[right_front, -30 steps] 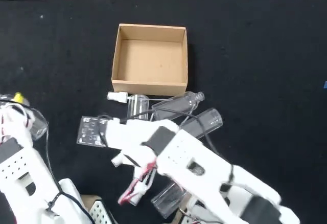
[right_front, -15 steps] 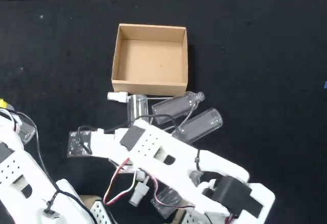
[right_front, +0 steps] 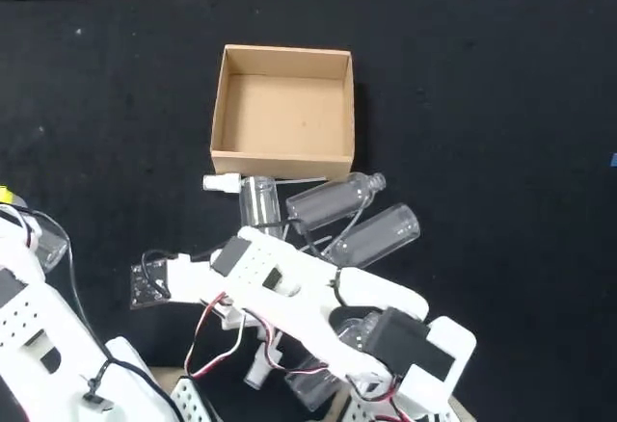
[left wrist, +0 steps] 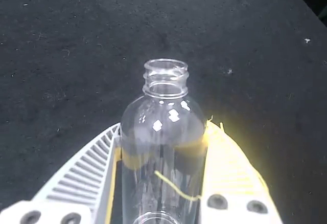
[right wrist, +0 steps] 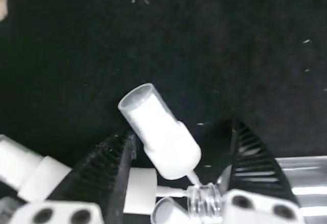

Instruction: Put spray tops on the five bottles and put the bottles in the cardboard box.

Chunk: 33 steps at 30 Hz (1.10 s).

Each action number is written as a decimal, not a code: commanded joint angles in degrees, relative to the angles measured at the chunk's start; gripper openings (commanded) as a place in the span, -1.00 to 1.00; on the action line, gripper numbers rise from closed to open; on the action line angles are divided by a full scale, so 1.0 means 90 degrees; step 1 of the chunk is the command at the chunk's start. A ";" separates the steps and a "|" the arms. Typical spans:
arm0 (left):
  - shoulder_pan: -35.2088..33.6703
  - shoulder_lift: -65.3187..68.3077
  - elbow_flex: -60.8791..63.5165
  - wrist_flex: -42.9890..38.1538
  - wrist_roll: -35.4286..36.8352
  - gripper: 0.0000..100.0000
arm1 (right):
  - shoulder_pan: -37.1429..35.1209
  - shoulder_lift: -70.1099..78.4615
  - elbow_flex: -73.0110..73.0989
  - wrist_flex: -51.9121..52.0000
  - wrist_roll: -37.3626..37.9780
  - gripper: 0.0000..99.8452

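Note:
My left gripper (left wrist: 164,130) is shut on a clear uncapped bottle (left wrist: 162,147), held off the black table with its open neck pointing away. In the high view this bottle (right_front: 48,247) is at the far left edge. My right gripper (right wrist: 182,131) is open and low over the table, its black fingers on either side of a white spray top (right wrist: 159,132) that lies tilted between them without touching them. The right arm (right_front: 289,287) stretches across the front middle. The cardboard box (right_front: 282,164) stands behind it with nothing inside.
Between box and right arm lie three clear bottles (right_front: 333,200), one (right_front: 258,200) with a white spray top (right_front: 222,183) by its closed end. Another bottle (right_front: 313,381) and a loose spray top (right_front: 258,372) lie near the front edge. More spray tops (right wrist: 30,170) sit by the right gripper.
The right arm has folded down toward the table. The left arm shifted slightly left with its bottle, then held still.

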 commanded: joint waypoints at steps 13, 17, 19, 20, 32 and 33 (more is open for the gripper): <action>-0.0015 -0.0195 -0.0366 -0.0166 0.0078 -0.93 | 0.1065 -0.1861 -0.2076 0.0147 -0.1895 -0.98; 0.0249 -0.0186 -0.0357 -0.0166 0.0068 -0.93 | 0.1065 -0.2965 -0.2545 0.0440 -0.2530 -0.98; 0.0523 -0.0186 -0.0337 -0.0156 0.0068 -0.93 | 0.1104 -0.3541 -0.2750 0.0449 -0.2608 -0.98; 0.0689 -0.0215 -0.0288 -0.0156 0.0068 -0.93 | 0.1221 -0.3834 -0.2847 0.0430 -0.2628 -0.98; 0.3853 -0.0264 0.0103 -0.0166 0.0000 -0.93 | 0.2764 -0.6012 -0.3502 0.0293 -0.2969 -0.98; 0.4078 -0.0264 0.0151 -0.0166 0.0000 -0.93 | 0.3018 -0.6120 -0.3463 0.0186 -0.3399 -0.98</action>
